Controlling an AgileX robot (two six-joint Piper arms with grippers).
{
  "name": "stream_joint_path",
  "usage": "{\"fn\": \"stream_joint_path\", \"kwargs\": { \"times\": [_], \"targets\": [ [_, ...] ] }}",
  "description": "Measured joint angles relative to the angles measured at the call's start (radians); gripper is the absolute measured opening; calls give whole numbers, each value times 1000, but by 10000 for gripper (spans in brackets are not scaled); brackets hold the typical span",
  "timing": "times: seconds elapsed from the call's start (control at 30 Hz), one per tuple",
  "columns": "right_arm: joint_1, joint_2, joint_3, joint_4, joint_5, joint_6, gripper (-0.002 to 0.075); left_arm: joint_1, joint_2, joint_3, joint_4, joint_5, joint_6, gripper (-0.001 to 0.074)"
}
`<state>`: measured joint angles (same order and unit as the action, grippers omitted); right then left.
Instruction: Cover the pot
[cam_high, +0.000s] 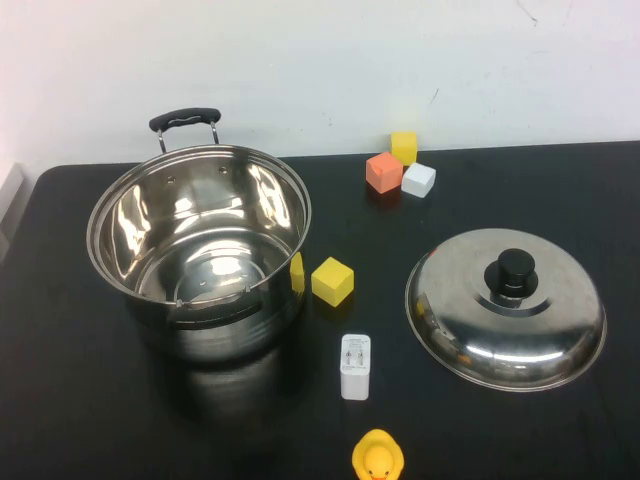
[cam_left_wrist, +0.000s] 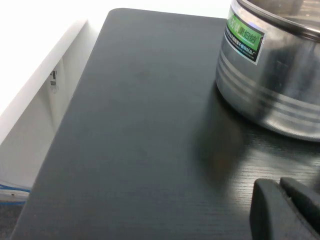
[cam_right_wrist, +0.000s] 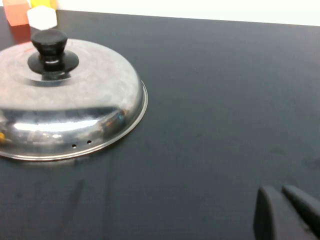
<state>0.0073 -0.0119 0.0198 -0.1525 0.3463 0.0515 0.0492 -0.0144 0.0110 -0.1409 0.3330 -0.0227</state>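
An open steel pot (cam_high: 198, 262) with a black handle stands on the left of the black table; its wall and green label also show in the left wrist view (cam_left_wrist: 270, 75). The steel lid (cam_high: 505, 307) with a black knob (cam_high: 515, 270) lies dome-up on the right, apart from the pot; it also shows in the right wrist view (cam_right_wrist: 60, 100). My left gripper (cam_left_wrist: 280, 184) is shut and empty, high over the table on the near left of the pot. My right gripper (cam_right_wrist: 280, 192) is shut and empty, to the side of the lid. Neither arm shows in the high view.
A yellow cube (cam_high: 332, 281) sits just right of the pot. A white charger (cam_high: 355, 366) and a yellow duck (cam_high: 378, 457) lie near the front. Orange (cam_high: 383, 172), yellow (cam_high: 403, 147) and white (cam_high: 418, 179) cubes sit at the back. The table's left edge (cam_left_wrist: 65, 115) is close.
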Motion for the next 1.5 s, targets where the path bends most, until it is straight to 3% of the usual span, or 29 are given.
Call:
{"fn": "stream_joint_path", "kwargs": {
  "times": [1.03, 1.13, 1.33, 1.5],
  "targets": [
    [0, 0, -2, 3, 2, 2, 10, 0, 0, 0, 0, 0, 0, -2],
    [0, 0, 2, 122, -31, 52, 10, 0, 0, 0, 0, 0, 0, -2],
    [0, 0, 6, 587, -95, 245, 9, 0, 0, 0, 0, 0, 0, -2],
    [0, 0, 6, 646, -106, 182, 9, 0, 0, 0, 0, 0, 0, -2]
  ]
}}
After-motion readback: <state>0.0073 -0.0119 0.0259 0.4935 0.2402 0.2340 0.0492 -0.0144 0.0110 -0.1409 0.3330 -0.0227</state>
